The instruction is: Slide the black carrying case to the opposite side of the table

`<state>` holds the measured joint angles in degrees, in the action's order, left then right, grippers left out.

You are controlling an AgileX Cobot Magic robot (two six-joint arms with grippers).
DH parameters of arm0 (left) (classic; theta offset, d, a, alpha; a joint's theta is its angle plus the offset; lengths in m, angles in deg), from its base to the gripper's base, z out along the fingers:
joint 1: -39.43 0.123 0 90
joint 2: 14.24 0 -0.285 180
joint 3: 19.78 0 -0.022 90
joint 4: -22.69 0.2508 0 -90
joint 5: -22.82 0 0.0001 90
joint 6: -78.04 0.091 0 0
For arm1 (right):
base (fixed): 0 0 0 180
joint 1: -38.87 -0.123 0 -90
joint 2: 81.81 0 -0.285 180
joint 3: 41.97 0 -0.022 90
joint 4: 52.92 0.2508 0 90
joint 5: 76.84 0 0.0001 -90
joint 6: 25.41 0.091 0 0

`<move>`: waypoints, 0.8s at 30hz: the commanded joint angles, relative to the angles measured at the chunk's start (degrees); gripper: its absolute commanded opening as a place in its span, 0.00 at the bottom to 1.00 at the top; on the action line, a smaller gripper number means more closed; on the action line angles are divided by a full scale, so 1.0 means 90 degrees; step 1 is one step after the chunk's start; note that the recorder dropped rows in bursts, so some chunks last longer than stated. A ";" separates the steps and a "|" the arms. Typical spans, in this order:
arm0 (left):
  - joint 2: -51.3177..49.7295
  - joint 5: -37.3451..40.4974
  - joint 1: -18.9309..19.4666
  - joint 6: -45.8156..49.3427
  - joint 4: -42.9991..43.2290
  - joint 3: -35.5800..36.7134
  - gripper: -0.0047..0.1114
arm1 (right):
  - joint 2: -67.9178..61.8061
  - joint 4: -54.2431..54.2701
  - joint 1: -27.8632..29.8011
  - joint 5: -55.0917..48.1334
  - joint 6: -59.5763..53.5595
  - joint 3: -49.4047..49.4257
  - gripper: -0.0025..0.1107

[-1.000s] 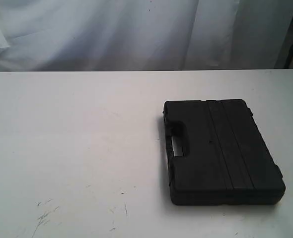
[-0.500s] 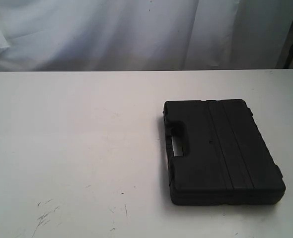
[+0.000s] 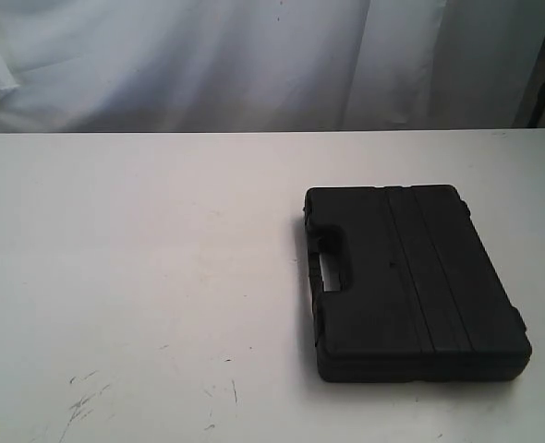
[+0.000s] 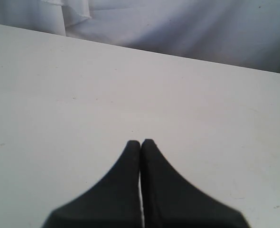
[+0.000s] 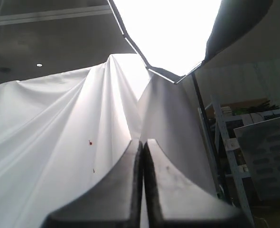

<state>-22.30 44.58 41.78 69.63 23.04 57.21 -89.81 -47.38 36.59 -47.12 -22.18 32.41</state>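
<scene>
- Over on the right half of the table in the exterior view, we've got the black carrying case lying flat, with its handle cutout facing the middle of the tabletop.
- left gripper: fingers pressed tight together with nothing between them, over bare white tabletop. The tips don't touch the surface.
- right gripper: same deal, clamped together and empty, aimed up at the white drape and a blown-out ceiling light.
- Neither arm shows in the exterior view, so we can't place them relative to the case.
- A few dark scuff marks sit front-left, and the table's near edge is cut off by the frame.
- The shelving beside the drape is too dim to make out properly.
</scene>
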 commanded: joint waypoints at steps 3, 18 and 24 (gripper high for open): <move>0.0031 -0.0085 -0.0044 -0.0019 -0.0039 0.0024 0.04 | -0.0299 -0.0019 -0.0012 -0.1802 -0.0358 -0.1421 0.02; 0.0031 -0.0085 -0.0044 -0.0008 -0.0039 0.0024 0.04 | -0.3655 0.0663 -0.0012 -0.5591 -0.0416 -0.4189 0.02; 0.0031 -0.0085 -0.0044 -0.0008 -0.0039 0.0024 0.04 | -0.4677 0.2086 -0.0012 -0.7332 -0.1993 -0.4256 0.02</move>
<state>-22.30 44.58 41.78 69.63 23.04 57.21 -128.60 -34.38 36.59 -105.28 -32.95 -5.63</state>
